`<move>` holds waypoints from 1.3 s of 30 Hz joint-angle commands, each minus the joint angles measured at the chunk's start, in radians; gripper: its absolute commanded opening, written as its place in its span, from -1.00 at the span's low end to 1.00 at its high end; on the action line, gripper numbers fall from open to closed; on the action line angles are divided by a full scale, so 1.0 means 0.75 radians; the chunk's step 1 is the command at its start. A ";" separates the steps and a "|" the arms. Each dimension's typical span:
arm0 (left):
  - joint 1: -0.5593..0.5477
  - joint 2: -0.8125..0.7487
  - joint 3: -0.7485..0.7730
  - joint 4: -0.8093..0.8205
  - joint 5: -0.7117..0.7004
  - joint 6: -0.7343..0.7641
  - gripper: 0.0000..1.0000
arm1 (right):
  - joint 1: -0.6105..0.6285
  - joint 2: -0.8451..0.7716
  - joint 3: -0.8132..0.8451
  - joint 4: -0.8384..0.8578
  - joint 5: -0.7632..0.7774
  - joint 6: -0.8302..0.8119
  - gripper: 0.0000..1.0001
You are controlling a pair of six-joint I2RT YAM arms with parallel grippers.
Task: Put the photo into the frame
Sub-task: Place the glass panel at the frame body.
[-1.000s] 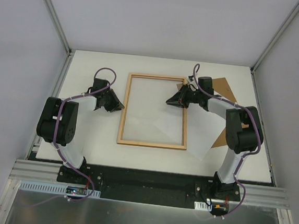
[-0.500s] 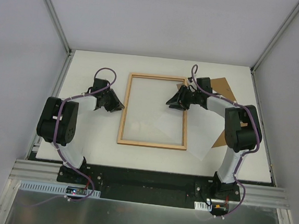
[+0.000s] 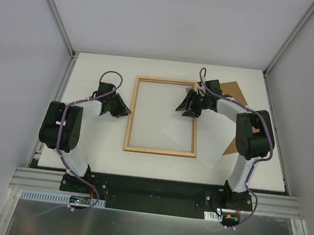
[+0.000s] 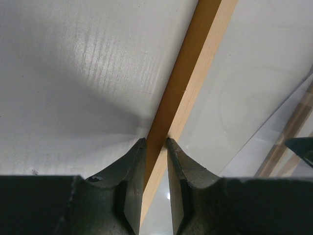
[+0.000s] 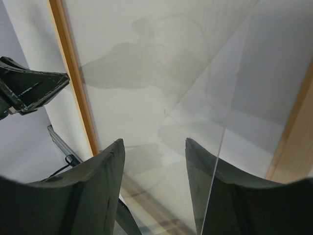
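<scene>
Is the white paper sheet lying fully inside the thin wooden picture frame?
No, the white paper sheet sticks out slantwise past the right rail of the thin wooden picture frame, partly outside it.

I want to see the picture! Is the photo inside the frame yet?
Not fully: the photo sticks out past the frame's right rail.

The overhead camera looked down on the whole table (image 3: 95,73); both wrist cameras looked closely along the frame (image 3: 131,115), which all views shared.
</scene>
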 commanded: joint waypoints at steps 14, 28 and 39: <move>-0.023 0.061 -0.029 -0.130 -0.052 0.068 -0.55 | 0.002 -0.016 0.107 -0.209 0.234 -0.156 0.25; -0.023 0.055 -0.029 -0.134 -0.052 0.066 -0.55 | -0.065 -0.057 0.113 -0.291 0.365 -0.220 0.28; -0.023 0.037 -0.033 -0.134 -0.056 0.062 -0.55 | -0.094 -0.173 0.084 -0.323 0.496 -0.259 0.30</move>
